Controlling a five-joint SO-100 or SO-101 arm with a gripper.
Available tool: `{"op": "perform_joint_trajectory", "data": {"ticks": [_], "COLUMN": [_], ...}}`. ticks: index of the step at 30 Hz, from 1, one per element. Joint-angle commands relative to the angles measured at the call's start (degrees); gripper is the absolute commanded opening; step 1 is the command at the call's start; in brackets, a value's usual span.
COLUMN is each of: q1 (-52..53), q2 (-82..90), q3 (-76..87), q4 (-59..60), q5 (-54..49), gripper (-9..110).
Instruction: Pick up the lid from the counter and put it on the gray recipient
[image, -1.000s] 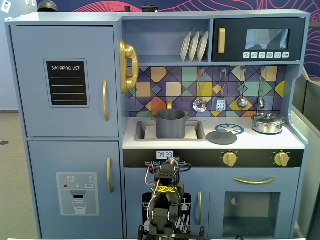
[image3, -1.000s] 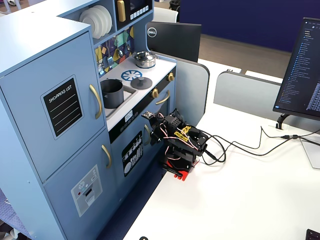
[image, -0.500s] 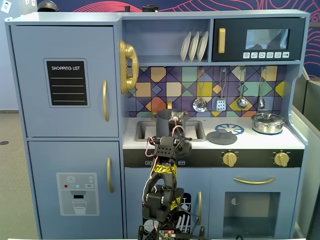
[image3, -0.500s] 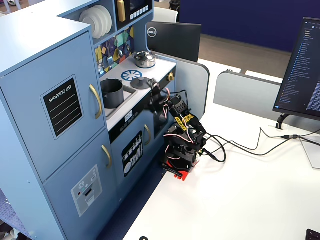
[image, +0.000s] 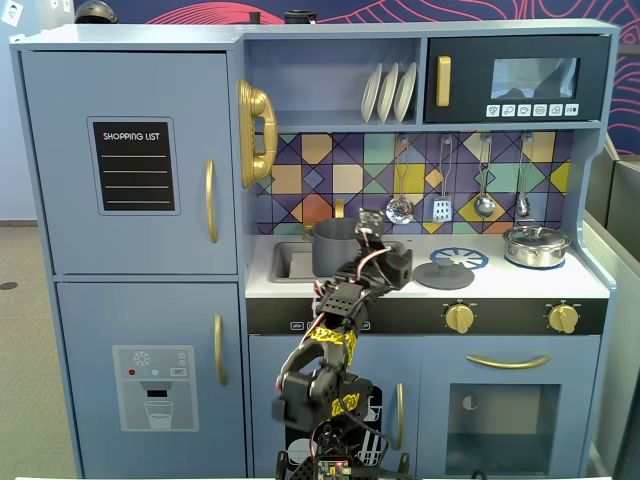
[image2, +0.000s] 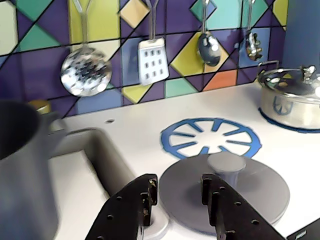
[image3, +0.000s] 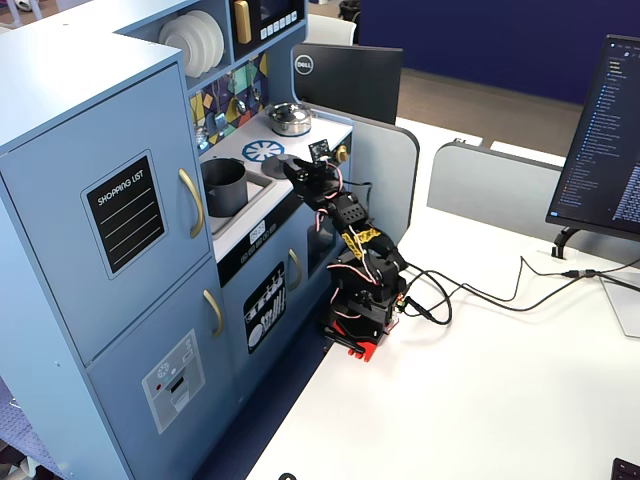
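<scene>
Beside the white desk (image3: 480, 400) stands a blue toy kitchen (image: 130, 230), the biggest thing in both fixed views, with a fridge door at the left and a microwave (image: 518, 80) at the top right. Its pale surface (image: 520, 282) carries a sunken sink (image: 290, 262) at the left, as a fixed view shows it, and a blue printed burner (image2: 210, 138) more to the right.

The arm (image: 325, 370) rises from its base in front of the kitchen and reaches up and over the front edge of the surface.

The gray pot (image: 335, 245) stands upright in the sink. In the wrist view it fills the left edge, blurred (image2: 20, 170).

The lid (image2: 240, 192) lies flat on the surface, just in front of the burner and to the right of the sink, with its knob (image2: 226, 165) pointing up. In a fixed view it is seen right of the arm's end (image: 445, 274).

A small shiny silver pot (image2: 290, 97) with its own lid stands at the far right of the surface, well apart from the gray lid.

The gripper (image2: 177, 200) is over the left part of the lid. Its two fingers (image2: 145, 197) are apart, with the lid's left edge seen between them and the knob just beyond the right finger. They clamp nothing.

On the tiled wall behind hang a skimmer (image2: 85, 75), a spatula (image2: 152, 60) and a ladle (image2: 209, 49).
</scene>
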Motion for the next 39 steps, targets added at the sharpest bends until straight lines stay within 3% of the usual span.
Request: {"op": "perform_joint_trajectory", "data": {"ticks": [1, 15, 39], "q1": [3.3, 9.4, 8.0], "q2": [-4.8, -21.5, -46.3], "q3": [1.2, -5.7, -19.2], "q4": [-11.9, -17.7, -26.3], "q5": [2.3, 3.3, 4.1], "gripper": [10, 28, 27]}}
